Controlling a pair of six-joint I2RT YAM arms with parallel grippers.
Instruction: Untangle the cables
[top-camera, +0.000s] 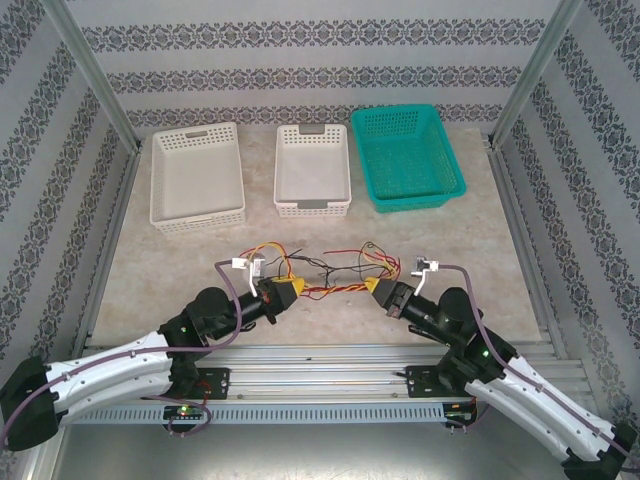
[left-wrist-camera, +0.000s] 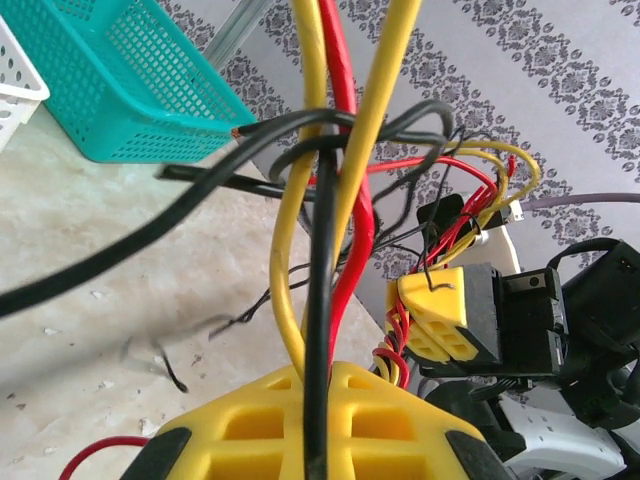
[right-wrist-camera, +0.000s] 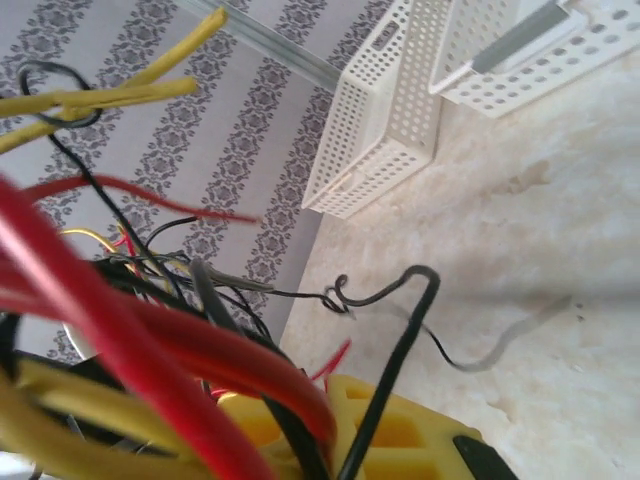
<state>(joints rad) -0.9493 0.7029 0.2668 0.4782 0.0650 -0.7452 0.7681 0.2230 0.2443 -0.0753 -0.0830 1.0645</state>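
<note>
Patterned wallpaper boxes in a pale, stone-look table (top-camera: 170, 270), and the action sits close to the arms. The left end effector (top-camera: 284, 290) is pinched tight on the cables (top-camera: 330, 272), with yellow, red and black strands running straight out from between its pads. The right end effector (top-camera: 378, 289) faces it, also clamped narrow on the same bunch, so the tangle hangs stretched between the two tips, well above the table. Loose black ends trail down from it towards the surface.

From the left wrist view, a black cable (left-wrist-camera: 340, 135) loops round the yellow and red strands a little way beyond the tips. That looks to be the knot.

I'd call this the pulling-apart step, with nothing separated so far. Well beyond both end effectors stand a white basket (top-camera: 200, 222), a second white basket (top-camera: 313, 208) and a green basket (top-camera: 415, 201).

The next move probably calls for one end effector to let go and regrip a single strand near that loop. Pulling harder from both ends would likely cinch it tighter.
</note>
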